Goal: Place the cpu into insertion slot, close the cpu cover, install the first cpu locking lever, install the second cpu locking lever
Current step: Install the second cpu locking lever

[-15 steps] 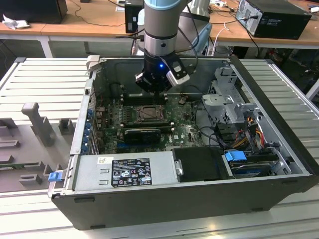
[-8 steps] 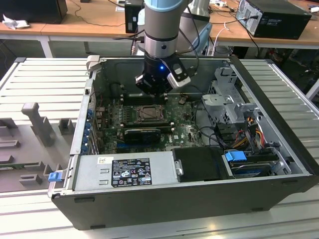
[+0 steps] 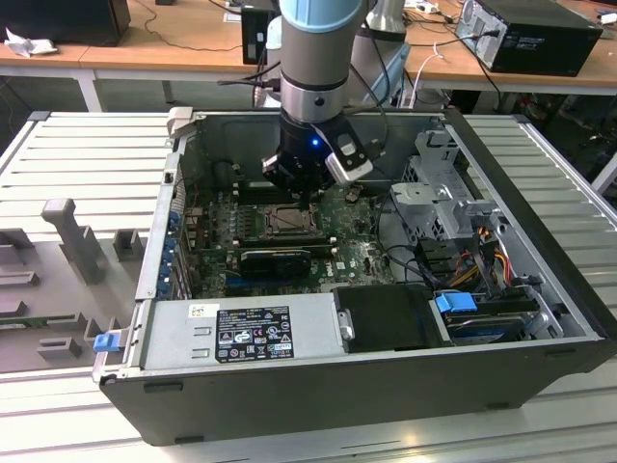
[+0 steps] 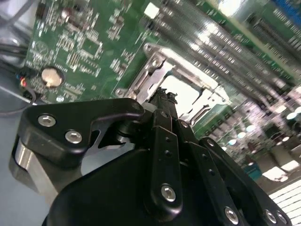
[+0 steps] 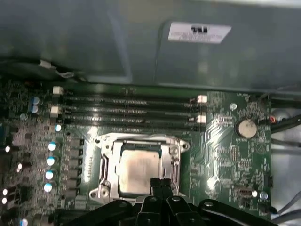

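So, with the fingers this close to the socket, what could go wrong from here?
Two risks, judging cautiously.
1. In the first wrist view the cpu sits inside the cpu cover, and the gripper is at its near edge. A slightly wrong descent could scrape or shift the chip.
2. The memory slots and the coin battery lie close beside the insertion slot, so a sideways move of the arm might strike them.

The small flat square pale chip (image 5: 139,168) lies in the square metal-rimmed socket (image 5: 104,165) on the green circuit board (image 5: 235,155). The black gripper's (image 5: 160,182) tips sit at the chip's edge.
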Robot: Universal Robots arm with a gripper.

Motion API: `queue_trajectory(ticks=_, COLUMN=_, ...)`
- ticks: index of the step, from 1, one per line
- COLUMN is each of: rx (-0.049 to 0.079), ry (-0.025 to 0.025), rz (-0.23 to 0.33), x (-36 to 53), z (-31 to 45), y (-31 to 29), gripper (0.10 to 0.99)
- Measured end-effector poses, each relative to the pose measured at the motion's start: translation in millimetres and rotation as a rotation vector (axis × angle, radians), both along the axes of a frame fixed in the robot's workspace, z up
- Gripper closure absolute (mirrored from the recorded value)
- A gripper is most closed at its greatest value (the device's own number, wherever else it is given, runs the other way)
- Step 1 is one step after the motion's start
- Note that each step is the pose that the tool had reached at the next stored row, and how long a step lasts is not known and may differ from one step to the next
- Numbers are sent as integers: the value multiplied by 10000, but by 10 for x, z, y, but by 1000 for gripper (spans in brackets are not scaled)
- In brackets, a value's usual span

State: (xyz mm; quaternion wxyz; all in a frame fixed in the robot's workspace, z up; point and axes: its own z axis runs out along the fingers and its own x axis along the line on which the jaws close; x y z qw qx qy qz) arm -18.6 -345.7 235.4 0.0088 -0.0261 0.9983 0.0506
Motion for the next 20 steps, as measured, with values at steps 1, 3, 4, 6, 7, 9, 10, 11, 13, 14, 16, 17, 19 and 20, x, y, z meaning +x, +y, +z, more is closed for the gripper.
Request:
queue_trajectory(ticks=1, rx=1, ry=73, rz=1, x=2, z=-3, y=-40, gripper=980)
queue_trajectory(ticks=3, rx=2, ry=149, rz=2, x=4, z=-6, y=-72, gripper=980)
queue_trajectory(ticks=4, rx=0, ry=154, rz=1, x=4, z=-6, y=-82, gripper=980)
queue_trajectory(ticks=6, rx=1, ry=156, rz=1, x=4, z=-7, y=-99, gripper=980)
queue_trajectory(ticks=7, rx=1, ry=156, rz=1, x=4, z=-7, y=-106, gripper=980)
queue_trajectory(ticks=9, rx=1, ry=156, rz=-1, x=3, z=-7, y=-125, gripper=980)
queue_trajectory(ticks=10, rx=2, ry=155, rz=-1, x=3, z=-7, y=-127, gripper=980)
queue_trajectory(ticks=11, rx=1, ry=155, rz=0, x=4, z=-7, y=-133, gripper=980)
queue_trajectory(ticks=13, rx=1, ry=155, rz=1, x=4, z=-7, y=-139, gripper=980)
queue_trajectory(ticks=14, rx=0, ry=156, rz=1, x=4, z=-7, y=-141, gripper=980)
queue_trajectory(ticks=16, rx=0, ry=156, rz=0, x=4, z=-7, y=-143, gripper=980)
queue_trajectory(ticks=17, rx=0, ry=156, rz=1, x=4, z=-7, y=-145, gripper=980)
queue_trajectory(ticks=19, rx=0, ry=156, rz=2, x=4, z=-7, y=-151, gripper=980)
queue_trajectory(ticks=20, rx=0, ry=156, rz=1, x=4, z=-7, y=-155, gripper=980)
